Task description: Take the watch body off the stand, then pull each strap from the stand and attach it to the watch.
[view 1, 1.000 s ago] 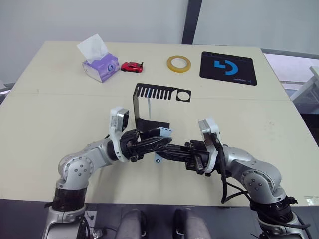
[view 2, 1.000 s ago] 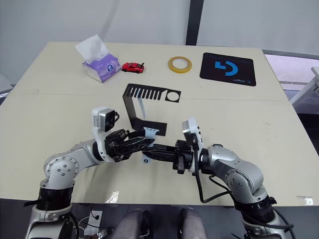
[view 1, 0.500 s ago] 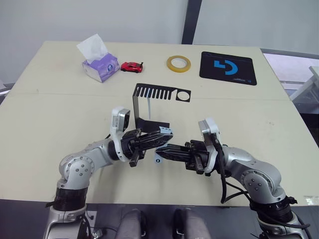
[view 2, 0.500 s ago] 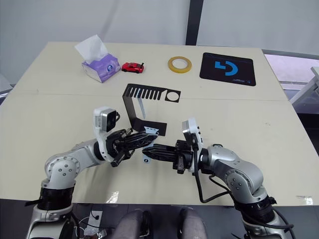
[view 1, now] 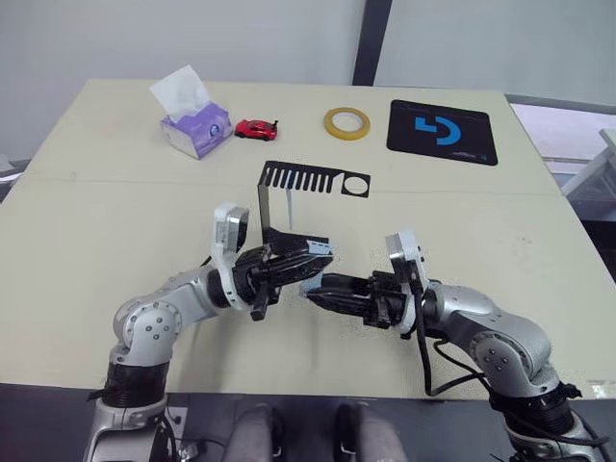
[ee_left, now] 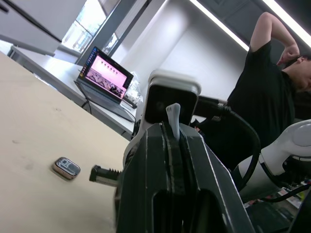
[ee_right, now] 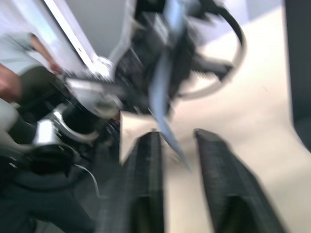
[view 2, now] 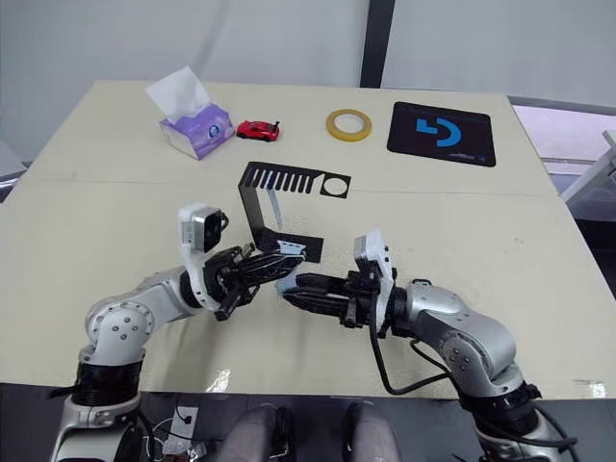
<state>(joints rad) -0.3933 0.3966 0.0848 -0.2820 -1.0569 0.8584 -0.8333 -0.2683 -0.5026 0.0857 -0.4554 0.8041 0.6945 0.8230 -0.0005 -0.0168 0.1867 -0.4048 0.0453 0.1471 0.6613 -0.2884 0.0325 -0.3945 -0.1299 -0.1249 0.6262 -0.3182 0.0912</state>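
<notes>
My left gripper [view 1: 318, 258] is shut on a pale grey-blue strap [ee_left: 173, 115], whose tip sticks out past the fingertips, just in front of the stand's foot. The black C-shaped stand [view 1: 264, 207] stands mid-table, and another strap [view 1: 289, 206] hangs from its slotted top. My right gripper [view 1: 311, 290] is open, its tips close under the left gripper's tips; in the right wrist view the held strap [ee_right: 164, 94] shows just beyond its fingers [ee_right: 146, 160]. The watch body [ee_left: 66, 167] lies flat on the table.
At the table's far side are a tissue box [view 1: 195, 130], a red toy car [view 1: 255, 128], a yellow tape roll [view 1: 345, 122] and a black mousepad [view 1: 442, 132]. A person in black [ee_left: 272, 87] and a laptop [ee_left: 104, 77] show beyond the table.
My right gripper has opened a little, close under the left gripper's tips. The left gripper, now closed on the strap, has barely shifted.
</notes>
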